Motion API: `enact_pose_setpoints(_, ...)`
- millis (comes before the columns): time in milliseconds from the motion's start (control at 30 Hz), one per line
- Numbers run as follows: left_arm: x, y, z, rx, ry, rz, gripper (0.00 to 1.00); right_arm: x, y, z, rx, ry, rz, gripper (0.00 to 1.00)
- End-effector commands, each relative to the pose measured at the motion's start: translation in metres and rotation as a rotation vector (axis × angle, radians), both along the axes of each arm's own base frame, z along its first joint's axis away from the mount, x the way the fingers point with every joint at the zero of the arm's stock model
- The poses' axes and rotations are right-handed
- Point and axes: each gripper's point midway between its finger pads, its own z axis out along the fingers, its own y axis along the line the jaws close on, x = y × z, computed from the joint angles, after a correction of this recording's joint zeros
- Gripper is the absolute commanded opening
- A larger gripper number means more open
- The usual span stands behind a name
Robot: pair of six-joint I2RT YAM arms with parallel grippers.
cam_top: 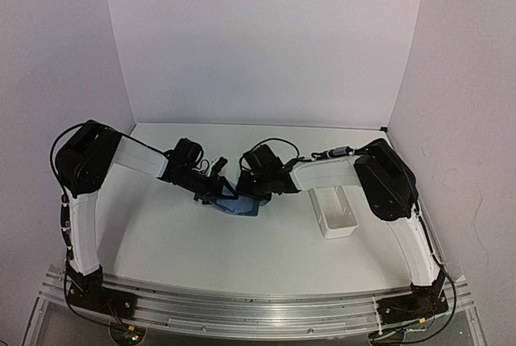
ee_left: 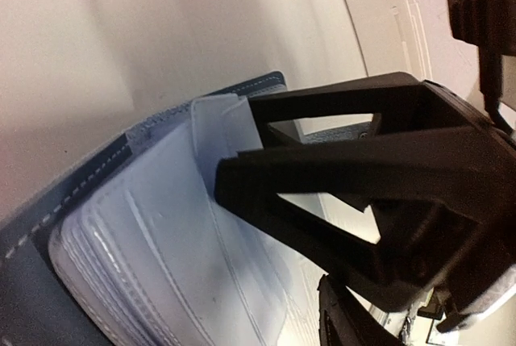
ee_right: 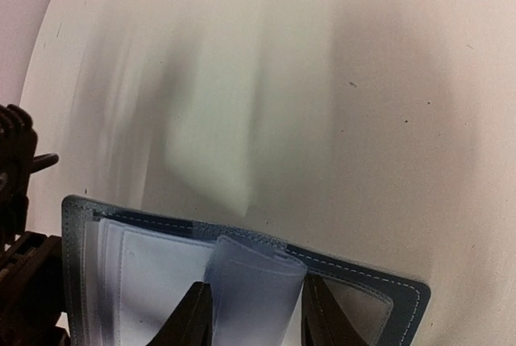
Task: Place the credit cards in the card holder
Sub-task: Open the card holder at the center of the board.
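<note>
card holder (cam_top: pixel 240 206) lies open mid-table (cam_top: pixel 161 241). right gripper (ee_right: pixel 258 314) pinches its bowed inner sleeve (ee_right: pixel 254 277); whether the left gripper (ee_left: pixel 234 140) grips cannot be told. likely light, floppy, slippery: best held by the stiffer stitched edge.

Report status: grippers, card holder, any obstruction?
Right gripper closed on a pale flap of the open card holder. Left gripper at it, grip unclear. White tray apart, nothing blocking.

Your workspace sits inside plain pale lilac walls (cam_top: pixel 266 39). Soft, even light falls on the matte white tabletop (cam_top: pixel 201 241).
</note>
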Motion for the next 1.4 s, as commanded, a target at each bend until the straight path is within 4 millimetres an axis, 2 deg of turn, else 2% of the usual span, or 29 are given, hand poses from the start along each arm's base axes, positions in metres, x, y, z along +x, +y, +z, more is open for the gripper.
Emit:
enact_pose_setpoints(0,0.011,0.000,0.066,-0.148,-0.125,-0.054,0.59,-0.033,-0.034,-0.067,-0.165,0.141,0.005,0.32)
enact_pose_setpoints(133,0.009,0.006,0.078,-0.178,-0.166,-0.059,0.56,-0.036,-0.035,-0.064,-0.154,0.145,0.034,0.30)
enact_pose_setpoints(233,0.006,0.007,0.065,-0.166,-0.126,-0.039,0.45,-0.033,-0.029,-0.056,-0.137,0.130,0.056,0.30)
enact_pose_setpoints(400,0.008,0.005,0.045,-0.087,-0.143,-0.029,0.43,-0.032,-0.024,-0.045,-0.115,0.118,0.065,0.30)
enact_pose_setpoints(467,0.009,0.005,0.036,-0.046,-0.128,-0.027,0.39,-0.031,-0.025,-0.042,-0.113,0.114,0.065,0.29)
enact_pose_setpoints(533,0.011,0.007,0.023,-0.001,-0.102,-0.014,0.30,-0.032,-0.024,-0.039,-0.111,0.111,0.067,0.29)
enact_pose_setpoints(633,0.014,0.010,0.019,0.027,-0.100,0.001,0.06,-0.033,-0.028,-0.035,-0.114,0.103,0.058,0.29)
enact_pose_setpoints(700,0.014,0.011,0.022,0.022,-0.104,0.001,0.01,-0.032,-0.031,-0.030,-0.108,0.097,0.052,0.29)
enact_pose_setpoints(867,0.015,0.013,0.019,0.040,-0.102,0.015,0.00,-0.027,-0.029,-0.014,-0.095,0.065,0.055,0.31)
enact_pose_setpoints(967,0.017,0.018,0.013,0.080,-0.101,0.035,0.00,-0.023,-0.032,0.002,-0.087,0.035,0.044,0.35)
enact_pose_setpoints(1133,0.012,0.020,0.013,0.092,-0.077,0.048,0.00,-0.016,-0.049,0.051,-0.079,-0.059,-0.003,0.44)
enact_pose_setpoints(1267,0.010,0.014,0.015,0.116,-0.103,0.041,0.00,-0.022,-0.034,0.085,-0.062,-0.133,0.055,0.45)
enact_pose_setpoints(1367,0.013,0.023,0.004,0.150,-0.064,0.102,0.00,-0.030,-0.015,0.097,-0.032,-0.151,0.098,0.42)
